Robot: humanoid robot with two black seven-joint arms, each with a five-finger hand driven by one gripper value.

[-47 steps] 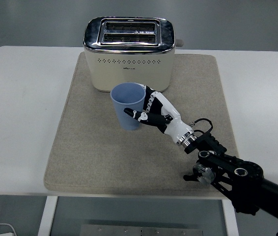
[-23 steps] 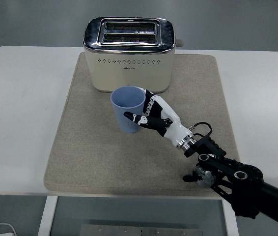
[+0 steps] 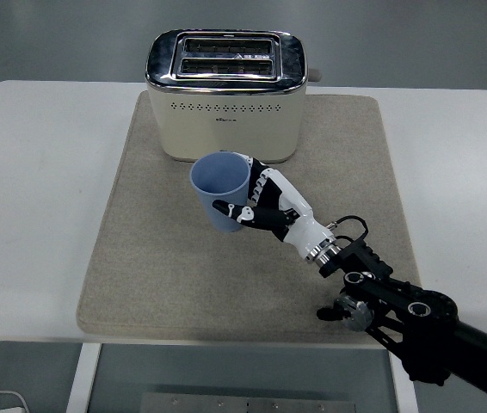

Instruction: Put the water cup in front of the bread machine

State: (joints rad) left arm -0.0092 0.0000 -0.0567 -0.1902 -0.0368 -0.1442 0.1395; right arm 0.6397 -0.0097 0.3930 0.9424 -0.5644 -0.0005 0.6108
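My right hand [image 3: 265, 206] is wrapped around the blue cup [image 3: 222, 189]. The cup is just in front of the toaster [image 3: 225, 95], over the mat [image 3: 183, 258].

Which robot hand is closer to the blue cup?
The right. The right robot hand is wrapped around the blue cup, just in front of the toaster. The left robot hand is not in the picture at all.
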